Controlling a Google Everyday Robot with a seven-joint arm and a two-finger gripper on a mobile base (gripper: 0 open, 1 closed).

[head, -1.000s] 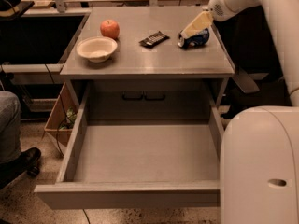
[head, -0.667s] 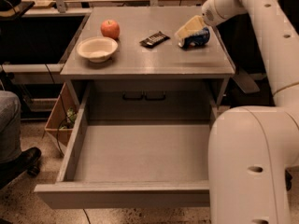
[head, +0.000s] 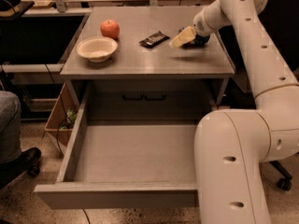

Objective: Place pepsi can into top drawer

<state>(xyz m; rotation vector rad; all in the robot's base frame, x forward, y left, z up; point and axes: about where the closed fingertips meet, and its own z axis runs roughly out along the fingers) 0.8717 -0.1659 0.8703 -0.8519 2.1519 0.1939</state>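
The pepsi can (head: 202, 40) shows only as a dark blue shape at the right side of the grey tabletop (head: 140, 62), mostly hidden behind my gripper. My gripper (head: 180, 39) is low over the tabletop right at the can, its cream tip pointing left toward the snack bar wrapper. The can rests on the table and is not held. The top drawer (head: 135, 155) is pulled fully out below the tabletop, wide and shallow, with nothing on its floor.
A red apple (head: 110, 29), a white bowl (head: 97, 48) and a dark snack bar wrapper (head: 154, 39) lie on the tabletop. A panel with two dark handles (head: 144, 96) sits behind the drawer. A cardboard box (head: 58, 120) and a person's leg (head: 9, 125) are left. My white body (head: 233, 171) stands right of the drawer.
My arm has swung further into view and the gripper has shifted slightly left over the can. The can, the drawer and the other objects have stayed in place.
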